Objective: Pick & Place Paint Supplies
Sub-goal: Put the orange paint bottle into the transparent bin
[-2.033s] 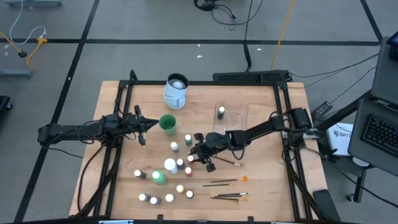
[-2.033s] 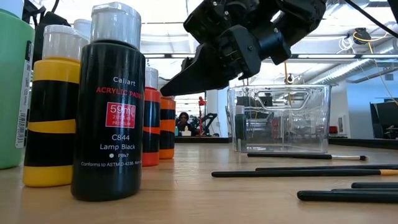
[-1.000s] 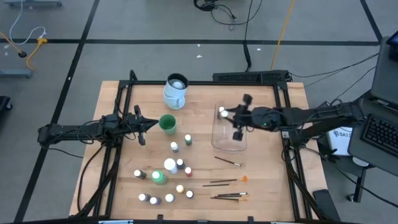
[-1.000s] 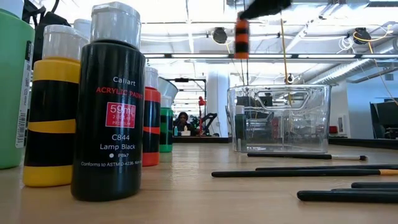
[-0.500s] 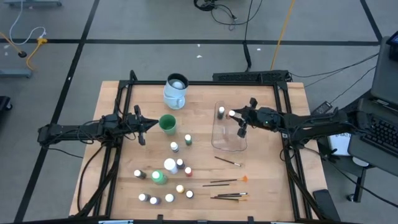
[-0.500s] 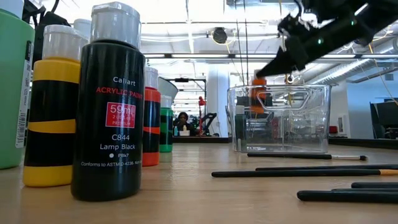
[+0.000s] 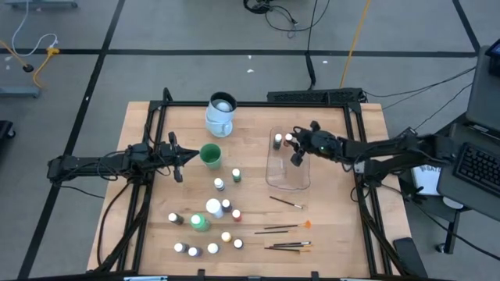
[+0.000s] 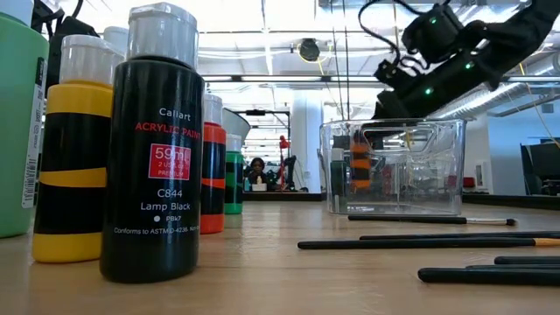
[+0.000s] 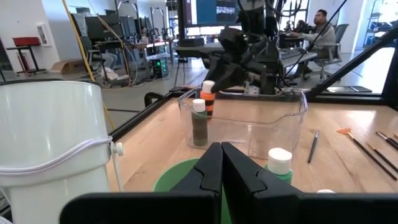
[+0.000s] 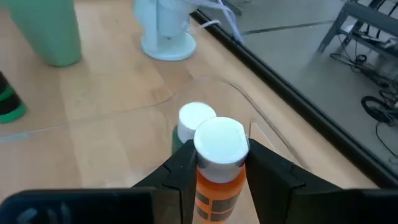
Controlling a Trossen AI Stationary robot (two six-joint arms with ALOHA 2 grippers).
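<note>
One clear tub point(image 7: 287, 164) on the tabletop point(image 7: 328, 211) holds the right claw point(image 7: 292, 145), clamped around an upright orange bottle point(image 8: 360, 166), cap up, beside a dark bottle point(image 7: 277, 141). Left claw point(image 7: 183, 158) clenched, empty, near the green cup point(image 7: 210, 155).

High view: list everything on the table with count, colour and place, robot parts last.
Mug: one, white-blue, far edge.
Cup: one, green, left of centre.
Tub: one, clear, right of centre.
Dark bottle: one, inside tub.
Orange bottle: one, inside tub, gripped.
Small bottles: about ten, mixed colours, near-centre.
Large bottles: two, green and white, that cluster.
Brushes: several, dark, near right.
Left gripper: shut, by cup.
Right gripper: shut on orange bottle.
</note>
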